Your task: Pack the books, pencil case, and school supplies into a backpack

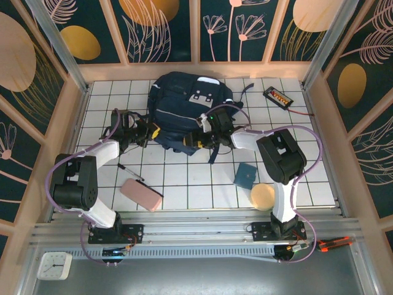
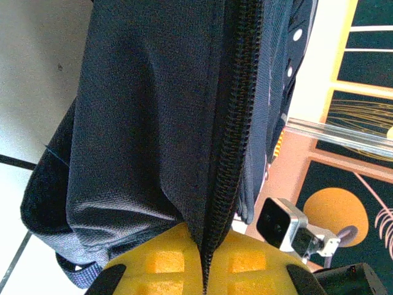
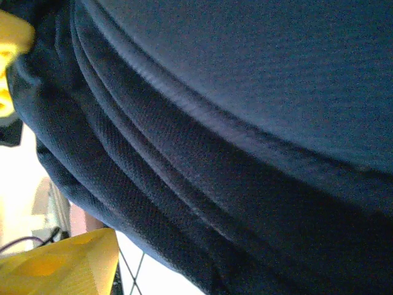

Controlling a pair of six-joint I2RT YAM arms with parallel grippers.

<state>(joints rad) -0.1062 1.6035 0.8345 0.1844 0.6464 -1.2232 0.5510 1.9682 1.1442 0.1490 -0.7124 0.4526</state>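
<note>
Backpack (image 1: 184,98) edge in left end effector (image 2: 206,267)

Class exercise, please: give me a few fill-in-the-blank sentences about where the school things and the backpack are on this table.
1. The pencil case on the table is coloured ____.
2. The left pincer is ____ on the backpack's zip edge.
3. The black pen lies just beyond the pencil case, on the robot's ____ side.
4. The teal pad lies beside the round tan ____.
Missing words: pink; shut; left; disc.
</note>
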